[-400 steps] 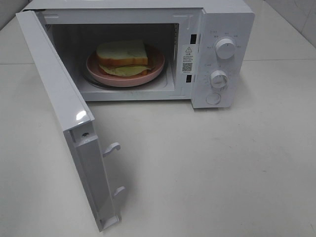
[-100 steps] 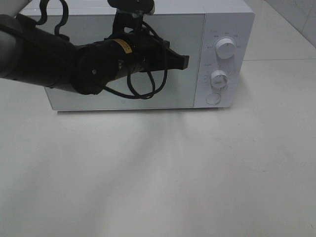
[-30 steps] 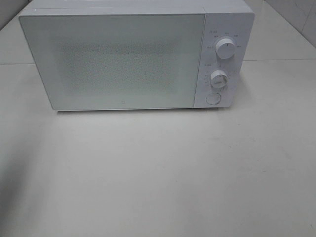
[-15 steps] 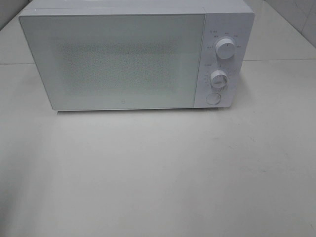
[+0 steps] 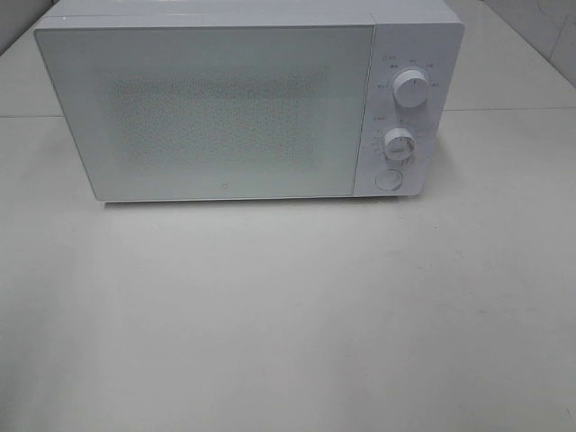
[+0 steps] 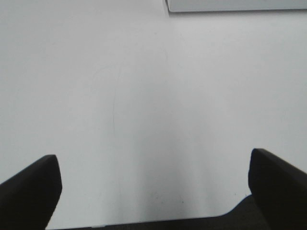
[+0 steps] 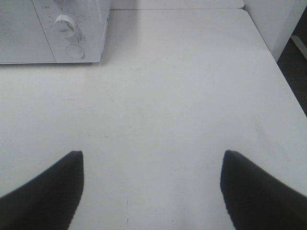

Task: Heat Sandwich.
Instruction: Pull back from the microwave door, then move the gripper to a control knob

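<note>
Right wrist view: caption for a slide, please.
Right gripper, jaws apart, above the white table; microwave knob and button beyond.

The closed door (image 5: 207, 112) of the microwave (image 5: 418, 36) has a clouded, speckled window, and nothing behind it can be made out. The print around the upper knob (image 5: 411, 90) and lower knob (image 5: 399, 144) is too small to read. The right wrist view crops the microwave to one corner, and the left wrist view to a sliver. The picture edges cut the left tool (image 6: 152, 155) and right tool (image 7: 152, 153) down to dark fingertips.
</note>
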